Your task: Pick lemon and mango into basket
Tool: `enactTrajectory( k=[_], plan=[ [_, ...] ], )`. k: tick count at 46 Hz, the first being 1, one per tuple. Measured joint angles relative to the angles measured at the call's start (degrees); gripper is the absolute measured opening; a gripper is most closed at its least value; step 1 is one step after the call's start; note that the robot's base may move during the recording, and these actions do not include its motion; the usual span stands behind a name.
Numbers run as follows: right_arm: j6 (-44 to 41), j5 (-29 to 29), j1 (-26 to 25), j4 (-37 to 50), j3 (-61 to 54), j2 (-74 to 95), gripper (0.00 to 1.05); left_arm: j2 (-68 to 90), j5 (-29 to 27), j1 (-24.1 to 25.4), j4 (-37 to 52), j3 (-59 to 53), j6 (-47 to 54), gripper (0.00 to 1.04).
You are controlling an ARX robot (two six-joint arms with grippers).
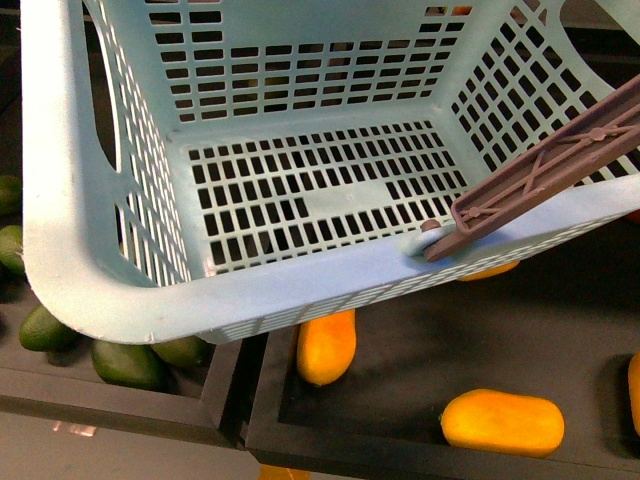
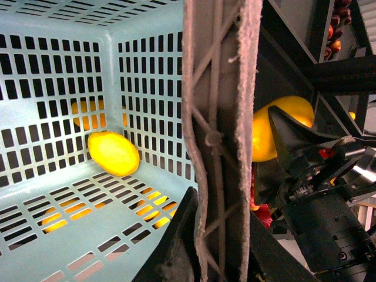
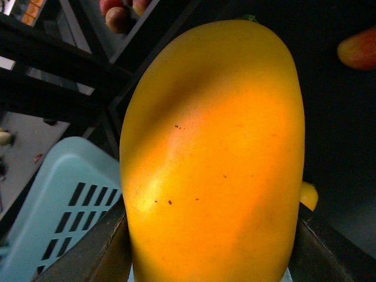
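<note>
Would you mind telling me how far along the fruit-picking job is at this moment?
Done: the lemon already lies inside the basket, in a corner in the left wrist view. In hand: the right jaws clamp the mango near the basket's rim, while the left jaws grip the handle. Left: lowering the mango in and releasing it.

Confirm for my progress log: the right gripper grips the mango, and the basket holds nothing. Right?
Not quite. The basket holds a lemon, as the left wrist view shows. The right gripper does grip the mango.
</note>
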Motion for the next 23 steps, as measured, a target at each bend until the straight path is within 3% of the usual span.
enactTrajectory(
  k=[23],
  plan=[
    [0.15, 4.15, 12.44, -3.52, 8.9, 5.95, 0.59, 0.0, 0.02, -0.02, 0.0, 0.0, 0.0, 0.08]
  ],
)
